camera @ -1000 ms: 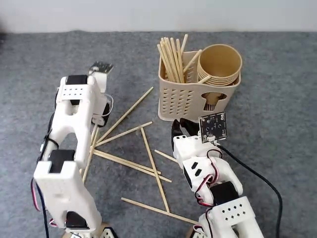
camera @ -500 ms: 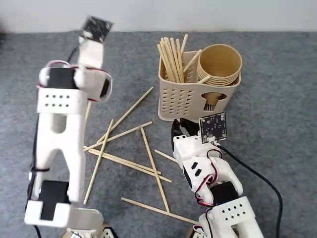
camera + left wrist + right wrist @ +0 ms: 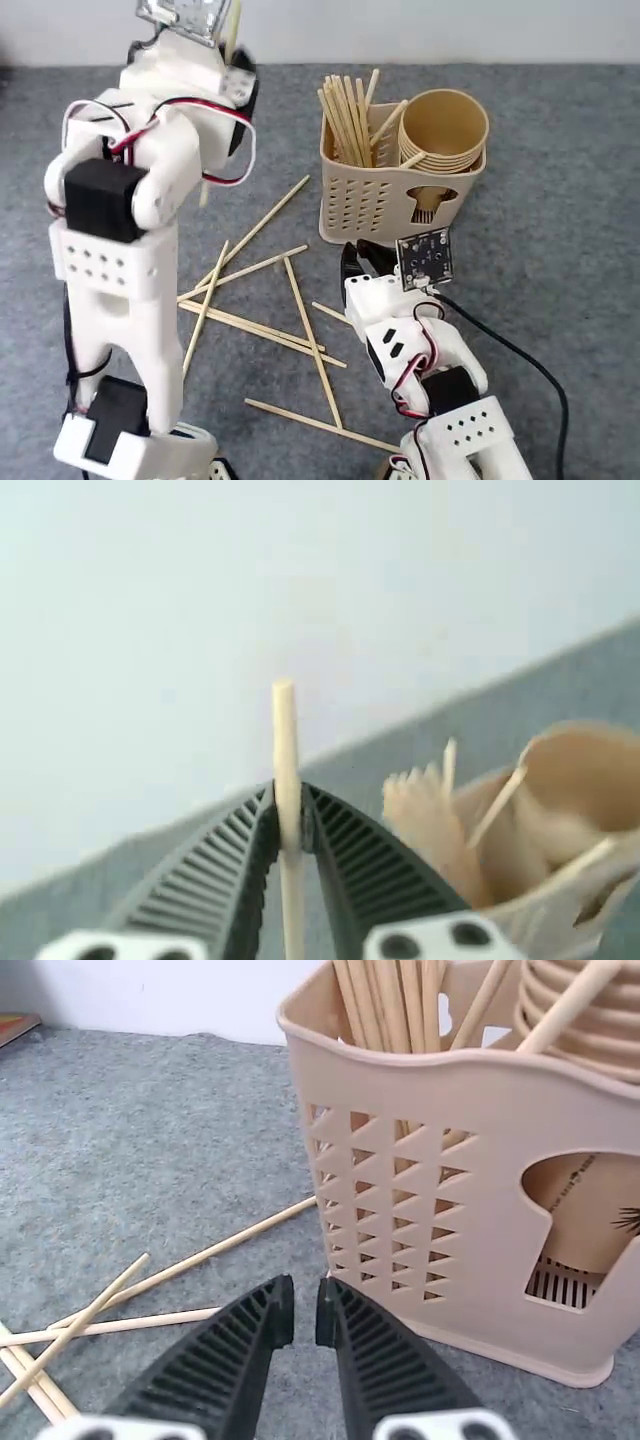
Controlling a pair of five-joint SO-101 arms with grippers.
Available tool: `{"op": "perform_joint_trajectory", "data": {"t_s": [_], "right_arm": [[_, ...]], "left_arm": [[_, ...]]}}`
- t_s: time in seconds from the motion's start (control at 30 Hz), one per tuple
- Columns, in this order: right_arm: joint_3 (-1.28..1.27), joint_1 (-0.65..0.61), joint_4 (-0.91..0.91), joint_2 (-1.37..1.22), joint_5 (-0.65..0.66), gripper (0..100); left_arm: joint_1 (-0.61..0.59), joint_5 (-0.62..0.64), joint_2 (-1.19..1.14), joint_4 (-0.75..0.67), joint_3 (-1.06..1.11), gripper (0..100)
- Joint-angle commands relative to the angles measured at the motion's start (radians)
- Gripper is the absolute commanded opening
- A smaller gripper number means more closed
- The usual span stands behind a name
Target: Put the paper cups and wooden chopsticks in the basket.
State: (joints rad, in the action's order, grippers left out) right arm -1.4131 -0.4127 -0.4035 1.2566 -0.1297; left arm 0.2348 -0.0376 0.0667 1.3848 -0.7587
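My left gripper (image 3: 290,825) is raised high over the table's far left and is shut on one wooden chopstick (image 3: 287,780), which stands upright between the fingers. From above, that chopstick (image 3: 233,28) pokes up beside the left gripper (image 3: 228,75). The beige basket (image 3: 372,200) at the back holds a stack of paper cups (image 3: 443,130) and several chopsticks (image 3: 345,118). Several loose chopsticks (image 3: 262,265) lie crossed on the grey mat. My right gripper (image 3: 297,1322) is low, close to the near wall of the basket (image 3: 470,1200), nearly shut with nothing in it.
The grey mat (image 3: 560,260) covers the table, with a pale wall behind. The right arm's body (image 3: 420,360) stands just in front of the basket. The left arm (image 3: 120,260) rises tall along the left side.
The left arm has lifted from the mat at the loose pile up and toward the back, carrying one chopstick. The right arm has barely moved.
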Motion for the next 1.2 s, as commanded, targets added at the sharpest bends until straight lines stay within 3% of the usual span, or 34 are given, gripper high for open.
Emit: {"op": "perform_joint_trajectory", "data": {"t_s": [0.0,0.3,0.47,0.63,0.83,1.17], "right_arm": [[0.006,0.016,0.025,0.005,0.002,5.3],[0.012,0.133,0.104,0.005,-0.006,5.3],[0.012,0.153,0.114,0.005,-0.008,5.3],[0.012,0.151,0.111,0.005,-0.008,5.3],[0.012,0.150,0.111,0.005,-0.006,5.3],[0.012,0.148,0.111,0.005,-0.005,5.3]], "left_arm": [[0.048,0.080,0.040,-0.149,-0.068,1],[0.117,0.262,0.040,-0.511,0.139,1],[0.135,0.267,0.040,-0.729,0.358,1],[0.155,0.265,0.040,-0.853,0.561,2],[0.157,0.269,0.051,-0.810,0.625,12],[0.069,0.264,0.051,-0.436,0.418,13]]}}
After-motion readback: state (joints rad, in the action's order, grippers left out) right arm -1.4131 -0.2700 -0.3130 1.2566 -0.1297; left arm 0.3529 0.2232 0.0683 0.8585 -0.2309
